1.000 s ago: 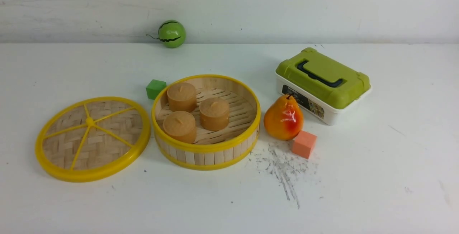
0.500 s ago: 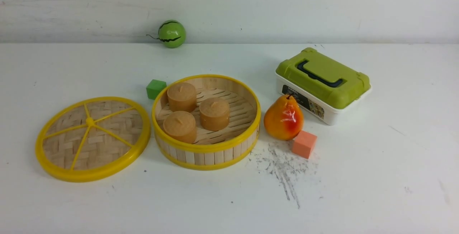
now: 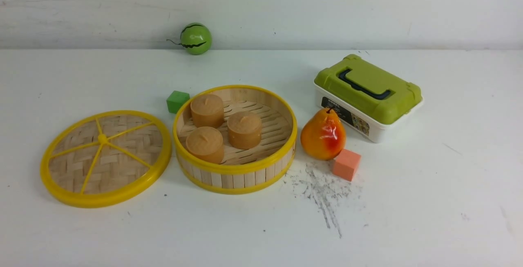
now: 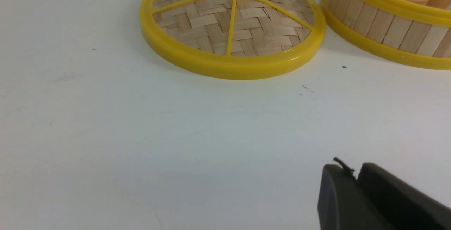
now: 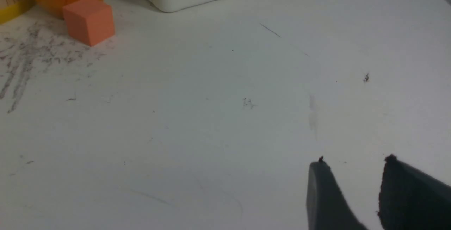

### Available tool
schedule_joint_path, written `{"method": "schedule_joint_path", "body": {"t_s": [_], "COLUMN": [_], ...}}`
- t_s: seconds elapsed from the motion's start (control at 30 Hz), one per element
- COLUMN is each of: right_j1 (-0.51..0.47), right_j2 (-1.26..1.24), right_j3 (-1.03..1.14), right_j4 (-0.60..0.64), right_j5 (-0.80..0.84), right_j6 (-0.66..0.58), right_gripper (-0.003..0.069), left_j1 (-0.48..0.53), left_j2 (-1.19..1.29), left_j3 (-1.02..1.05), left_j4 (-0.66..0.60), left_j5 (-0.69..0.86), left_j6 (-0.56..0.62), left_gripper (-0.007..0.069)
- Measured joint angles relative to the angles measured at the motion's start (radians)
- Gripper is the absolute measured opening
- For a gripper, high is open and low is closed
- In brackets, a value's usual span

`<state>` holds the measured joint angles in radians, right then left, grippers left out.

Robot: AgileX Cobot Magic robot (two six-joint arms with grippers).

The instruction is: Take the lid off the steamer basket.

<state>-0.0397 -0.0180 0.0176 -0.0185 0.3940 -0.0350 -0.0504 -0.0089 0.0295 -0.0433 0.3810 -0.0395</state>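
The lid point(image 3: 105, 158), a woven bamboo disc with a yellow rim, spokes and knob, lies flat on the table, left of the steamer basket point(image 3: 235, 139) and close to it. The basket stands open with three brown buns point(image 3: 224, 127) inside. Both also show in the left wrist view: the lid point(image 4: 232, 29) and the basket's wall point(image 4: 387, 29). My left gripper point(image 4: 356, 172) is shut and empty, over bare table well short of the lid. My right gripper point(image 5: 354, 163) is open and empty over bare table. Neither gripper shows in the front view.
A green cube point(image 3: 177, 101) sits behind the basket's left side. A pear point(image 3: 323, 134) and an orange cube point(image 3: 346, 164) sit right of the basket. A white box with an olive-green top point(image 3: 367, 95) stands further right. A green ball point(image 3: 195, 38) rests at the back wall.
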Motion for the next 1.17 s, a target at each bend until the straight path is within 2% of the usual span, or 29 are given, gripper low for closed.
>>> {"method": "schedule_joint_path", "body": {"t_s": [1.17], "right_j1": [0.000], "right_j2": [0.000], "right_j3": [0.000], "right_j4": [0.000], "right_j5": [0.000], "right_j6": [0.000], "right_gripper": [0.0239], "left_j1": [0.000], "left_j2": [0.000], "left_j3": [0.000], "left_j4": [0.000], "left_j5": [0.000], "left_j6": [0.000], "left_gripper": [0.0106]}}
